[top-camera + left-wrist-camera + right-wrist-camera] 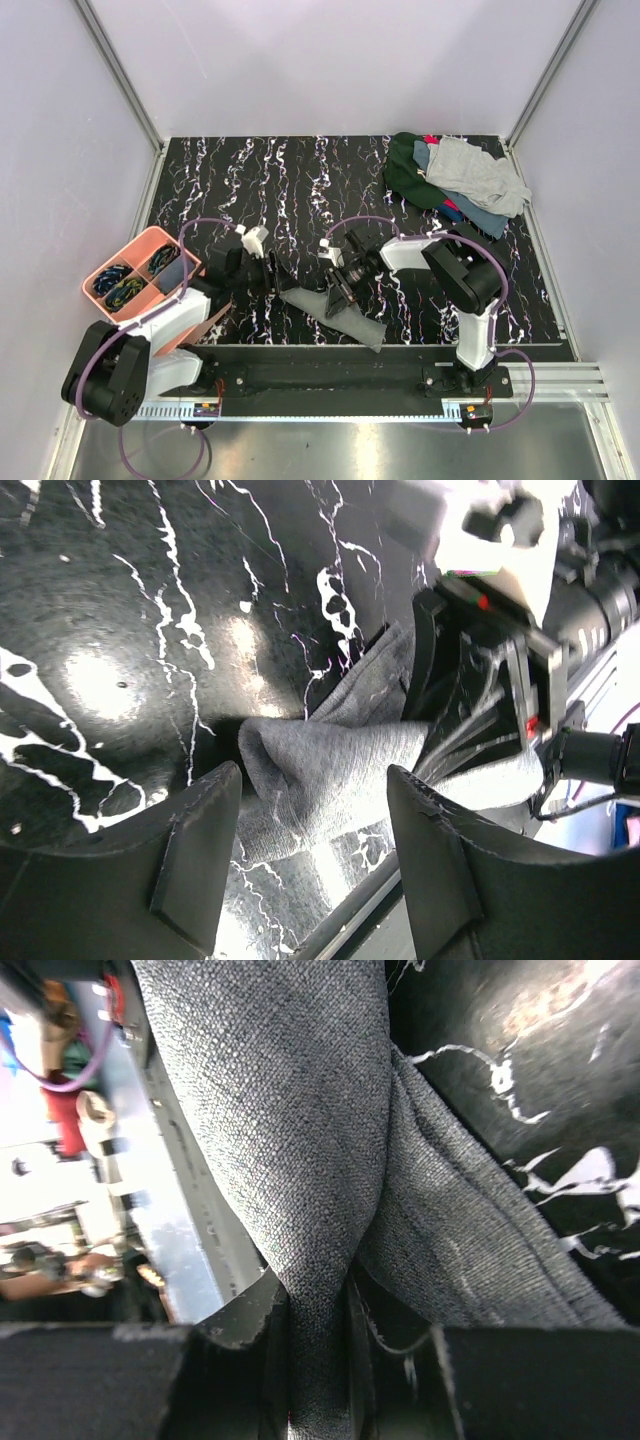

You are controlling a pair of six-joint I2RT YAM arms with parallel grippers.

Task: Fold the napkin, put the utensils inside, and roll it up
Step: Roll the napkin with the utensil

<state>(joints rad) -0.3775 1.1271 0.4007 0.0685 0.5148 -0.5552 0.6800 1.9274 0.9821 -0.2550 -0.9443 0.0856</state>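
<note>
Right tool [318, 1305] tight on napkin [300, 1110] near table [250, 180] front edge; left tool [312, 785] apart.

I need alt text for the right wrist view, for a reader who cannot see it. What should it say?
The right fingers pinch a fold of the grey napkin, which runs from them up to the top of the picture. Beside the napkin, on the picture's right, is the black table with white veins.
</note>
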